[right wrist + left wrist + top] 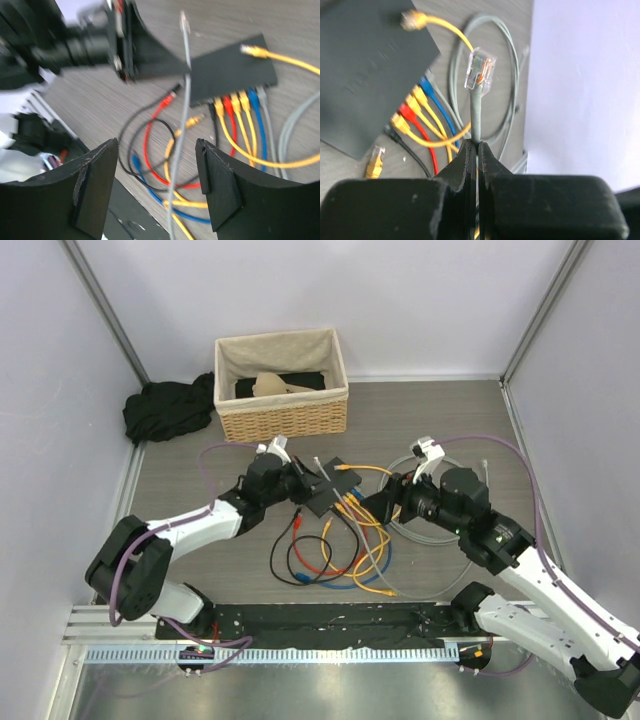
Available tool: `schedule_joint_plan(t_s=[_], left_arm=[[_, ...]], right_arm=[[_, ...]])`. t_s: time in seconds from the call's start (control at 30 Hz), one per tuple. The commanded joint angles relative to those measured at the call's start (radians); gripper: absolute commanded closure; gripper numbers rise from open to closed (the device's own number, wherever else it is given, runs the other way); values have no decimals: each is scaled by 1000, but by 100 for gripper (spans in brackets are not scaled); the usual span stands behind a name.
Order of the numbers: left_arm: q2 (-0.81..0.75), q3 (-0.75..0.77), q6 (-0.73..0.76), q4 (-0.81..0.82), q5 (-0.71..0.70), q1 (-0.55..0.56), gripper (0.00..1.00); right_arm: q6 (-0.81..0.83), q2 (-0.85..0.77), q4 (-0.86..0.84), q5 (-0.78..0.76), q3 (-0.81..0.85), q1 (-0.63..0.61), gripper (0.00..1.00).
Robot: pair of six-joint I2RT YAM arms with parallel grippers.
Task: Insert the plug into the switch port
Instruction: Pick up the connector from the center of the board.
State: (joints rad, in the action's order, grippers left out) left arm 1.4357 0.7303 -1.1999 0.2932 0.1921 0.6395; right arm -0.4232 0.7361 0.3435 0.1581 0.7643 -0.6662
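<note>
**Left gripper holds the plug near the switch**

Far left on the counter (450,430) lies one black cloth (165,410). Next to it stands one wicker basket (282,418). A tan thing and a black thing lie inside it.

There are two arms, each with one gripper. The left gripper (476,146) is shut tight on one grey cable (475,115), just under its clear plug (480,69). The plug sticks up out of the gripper, in the air. It is near the switch (365,65) but does not touch it, and it is not in a socket.

There is one switch. It is flat and dark grey, and it lies in the middle of the counter between the two grippers. One yellow plug (412,19) lies loose on its top. A row of plugs fills sockets along one edge: yellow, red, blue and black ones. They sit too close together to count. Their cables spill out in a tangle in front of that edge. One more loose yellow plug (375,162) lies on the counter beside the switch, and one loose red plug (167,102) lies near it.

The right gripper (156,150) is wide open. The grey cable runs up in front of its two fingers and touches neither. Farthest right, one grey coil (425,532) lies on the counter.
</note>
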Motion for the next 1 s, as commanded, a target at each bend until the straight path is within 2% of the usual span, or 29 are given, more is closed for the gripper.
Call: schedule_joint_plan(t_s=[0.0, 0.17, 0.3, 0.47, 0.53, 0.73, 0.83, 0.97], left_arm=[[-70, -101, 83, 299, 144, 31, 100], [-158, -144, 160, 331, 148, 80, 100], [-196, -169, 171, 365, 167, 92, 100], [-210, -166, 186, 365, 176, 123, 100], [-209, -164, 184, 359, 170, 127, 100], [-199, -134, 183, 275, 106, 143, 100], [-199, -83, 194, 97, 61, 150, 100], [-193, 7, 249, -63, -15, 178, 100]], right_arm=[[-68, 74, -52, 37, 78, 0, 29], [-187, 180, -181, 144, 58, 39, 30], [-282, 216, -416, 213, -48, 74, 31], [-413, 256, -690, 294, -138, 116, 38], [-446, 278, -741, 320, -152, 125, 41], [-405, 318, -721, 320, -128, 126, 46], [-339, 315, -629, 284, -109, 125, 48], [-266, 304, -534, 241, -89, 122, 50]])
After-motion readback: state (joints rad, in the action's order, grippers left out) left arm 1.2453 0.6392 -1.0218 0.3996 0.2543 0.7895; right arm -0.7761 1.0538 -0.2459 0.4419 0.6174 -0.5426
